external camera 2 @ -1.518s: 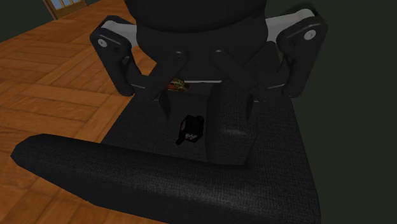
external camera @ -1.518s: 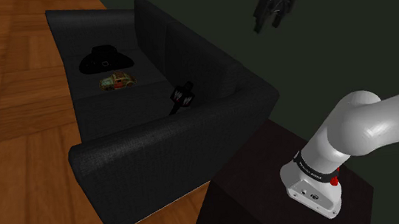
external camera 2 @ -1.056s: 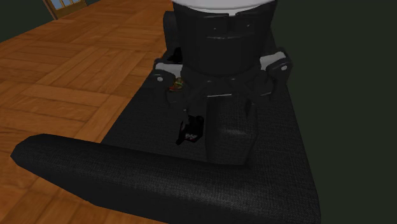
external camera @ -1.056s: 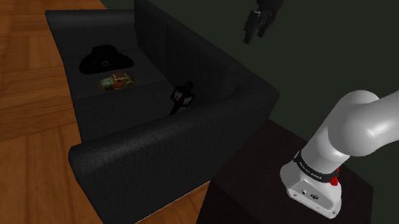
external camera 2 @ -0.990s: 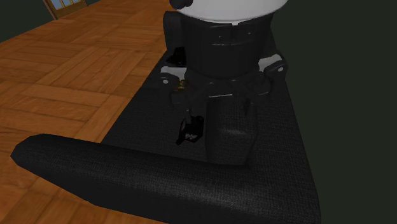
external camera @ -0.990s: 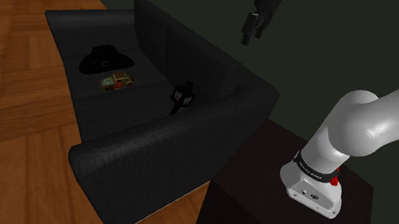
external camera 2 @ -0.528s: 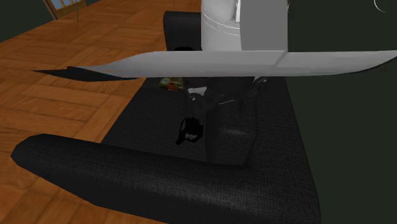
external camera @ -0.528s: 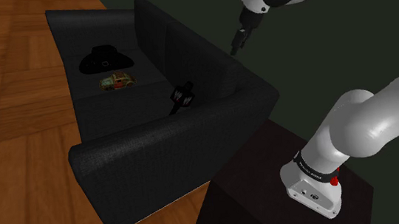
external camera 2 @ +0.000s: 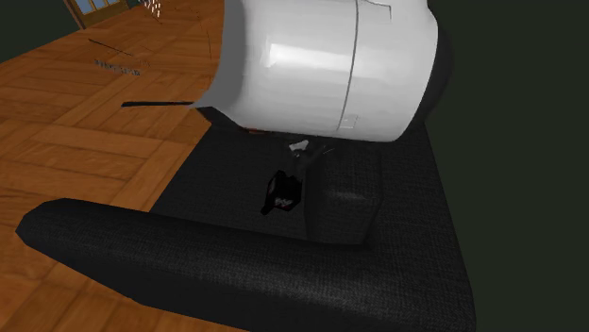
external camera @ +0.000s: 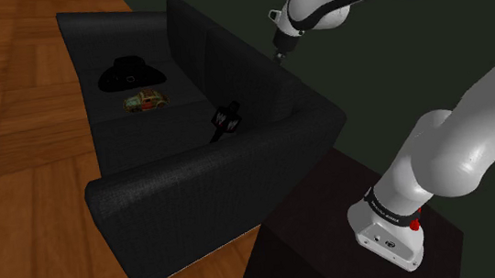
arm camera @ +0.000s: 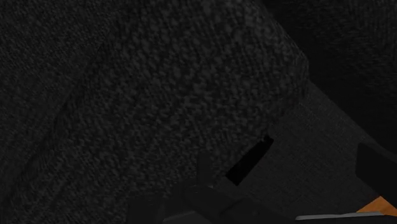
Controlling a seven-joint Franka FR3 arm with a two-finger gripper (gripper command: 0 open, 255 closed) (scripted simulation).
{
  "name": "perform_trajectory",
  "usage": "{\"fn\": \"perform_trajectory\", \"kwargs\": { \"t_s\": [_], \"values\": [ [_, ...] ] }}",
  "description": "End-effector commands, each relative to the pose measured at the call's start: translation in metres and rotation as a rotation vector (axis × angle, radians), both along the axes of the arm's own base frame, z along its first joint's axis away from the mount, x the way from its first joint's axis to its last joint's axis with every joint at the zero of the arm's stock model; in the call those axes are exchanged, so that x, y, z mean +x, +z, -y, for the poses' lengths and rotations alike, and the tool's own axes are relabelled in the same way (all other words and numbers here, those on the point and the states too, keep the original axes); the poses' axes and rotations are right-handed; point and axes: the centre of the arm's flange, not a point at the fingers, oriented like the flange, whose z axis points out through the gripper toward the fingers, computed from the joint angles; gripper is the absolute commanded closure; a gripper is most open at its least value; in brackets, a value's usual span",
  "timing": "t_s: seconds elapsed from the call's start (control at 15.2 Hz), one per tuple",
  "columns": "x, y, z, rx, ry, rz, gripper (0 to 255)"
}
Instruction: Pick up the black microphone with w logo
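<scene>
The black microphone (external camera: 226, 120) with a white logo on its head leans against the backrest of the dark sofa (external camera: 176, 181), near the seat's right end in the shoulder view. It also stands out on the seat in the second exterior view, as the microphone (external camera 2: 283, 190) beside the backrest. My gripper (external camera: 277, 54) hangs above the top of the backrest, up and to the right of the microphone and well apart from it. The wrist view looks closely at dark sofa fabric (arm camera: 159, 95).
A black hat (external camera: 130, 75) and a small toy car (external camera: 146, 100) lie farther along the seat. My white arm link (external camera 2: 321, 66) blocks the upper middle of the second exterior view. Wooden floor (external camera: 18, 163) surrounds the sofa. My dark stand (external camera: 337, 236) sits beside the armrest.
The arm has swung down and to the shoulder view's left, bringing my gripper from high above to just over the backrest. The microphone, hat and car have not moved.
</scene>
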Motion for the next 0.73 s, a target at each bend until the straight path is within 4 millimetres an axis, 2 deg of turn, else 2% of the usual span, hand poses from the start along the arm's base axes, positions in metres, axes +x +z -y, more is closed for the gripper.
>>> {"fn": "perform_trajectory", "kwargs": {
  "t_s": [0.0, 0.66],
  "values": [
    [0.017, -0.022, 0.001, 0.002, 0.068, 0.006, 0],
    [0.107, -0.115, -0.017, 0.020, 0.390, 0.028, 0]
  ]
}}
